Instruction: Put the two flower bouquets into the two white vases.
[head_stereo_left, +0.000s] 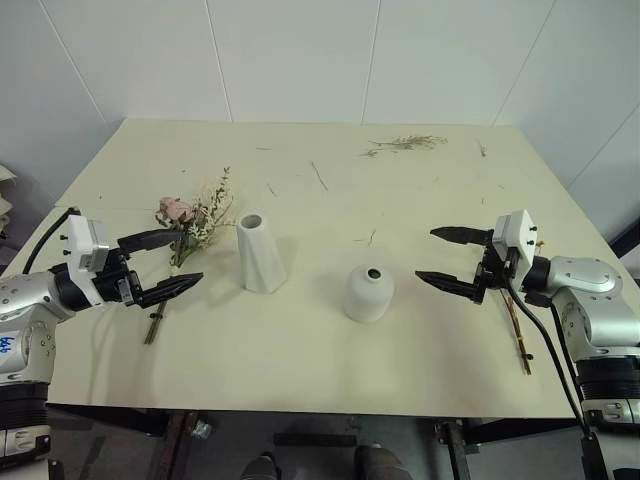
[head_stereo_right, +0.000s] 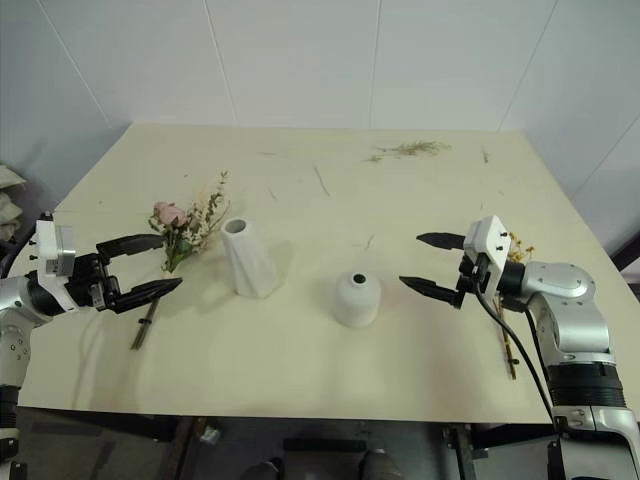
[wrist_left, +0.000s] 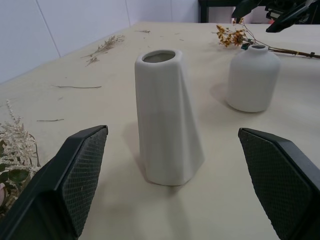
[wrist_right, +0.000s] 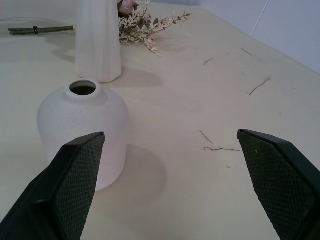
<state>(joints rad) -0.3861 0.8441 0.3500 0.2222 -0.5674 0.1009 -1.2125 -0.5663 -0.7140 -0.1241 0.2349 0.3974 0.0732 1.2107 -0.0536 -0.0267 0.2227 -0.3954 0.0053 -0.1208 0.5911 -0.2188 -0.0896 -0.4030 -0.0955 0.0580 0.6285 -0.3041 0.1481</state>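
Claws: left gripper (head_stereo_left: 167, 264) and right gripper (head_stereo_left: 446, 257) both hover level above the table with fingers spread wide, nothing between them; each points inward toward the vases.
Table: pale cream table (head_stereo_left: 320, 370), carrying both vases, both bouquets and scattered scraps.
Tall vase: tall vase (head_stereo_left: 260, 253) stands upright left of centre, just beyond the left gripper's fingertips; its oval mouth shows nothing inside.
Round vase: round vase (head_stereo_left: 368, 293) stands upright right of the tall one, a little nearer the front edge, between the tall vase and the right gripper; its small dark hole holds nothing visible.
Rose bouquet: rose bouquet (head_stereo_left: 190, 222) lies flat on the table left of the tall vase, heads pointing away, stems running toward the front edge beneath the left gripper.
Yellow bouquet: yellow bouquet (head_stereo_left: 518, 330) lies flat near the table's right edge, partly hidden under the right gripper and arm; its brown stems reach toward the front edge.
Obstacles: nothing stands between either gripper and the vases.
Scraps: dried twig clump (head_stereo_left: 405, 144) lies near the far edge; thin loose twigs (head_stereo_left: 318, 176) are scattered mid-table.
Looks: tall vase matte white with twisted facets, narrowing upward; round vase white, faintly grainy; roses pink with cream sprigs and green leaves.
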